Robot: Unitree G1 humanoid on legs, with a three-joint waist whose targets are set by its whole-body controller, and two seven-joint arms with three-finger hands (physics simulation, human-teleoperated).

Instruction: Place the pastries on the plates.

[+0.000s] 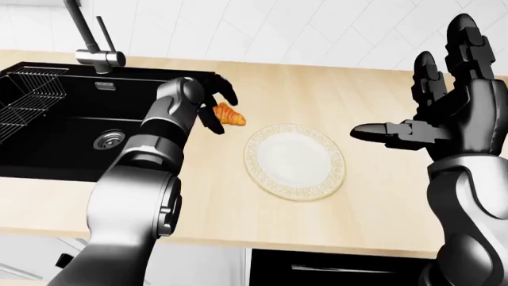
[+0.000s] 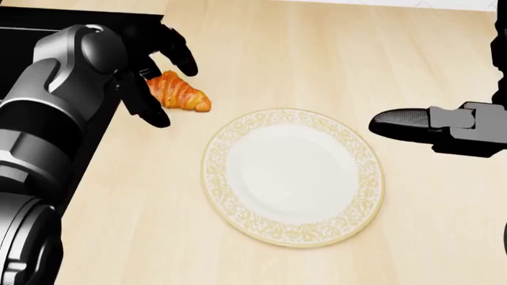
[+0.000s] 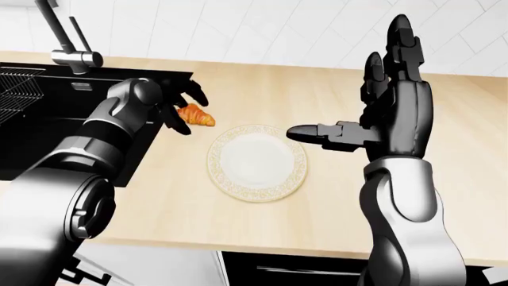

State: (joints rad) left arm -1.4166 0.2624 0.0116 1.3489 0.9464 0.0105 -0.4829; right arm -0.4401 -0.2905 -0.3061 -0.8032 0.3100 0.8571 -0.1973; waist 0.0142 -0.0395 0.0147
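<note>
Lying beside plate (image 2: 238, 219): golden-orange ridged croissant (image 2: 180, 94) | left hand (image 2: 154, 71) fingers spread around it | right hand (image 3: 389, 113) fingers spread

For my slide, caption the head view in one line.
Left hand open around croissant beside empty plate; right hand open.

Matt wood counter (image 2: 317, 65), seemingly glazed plate (image 2: 364, 196)
</note>
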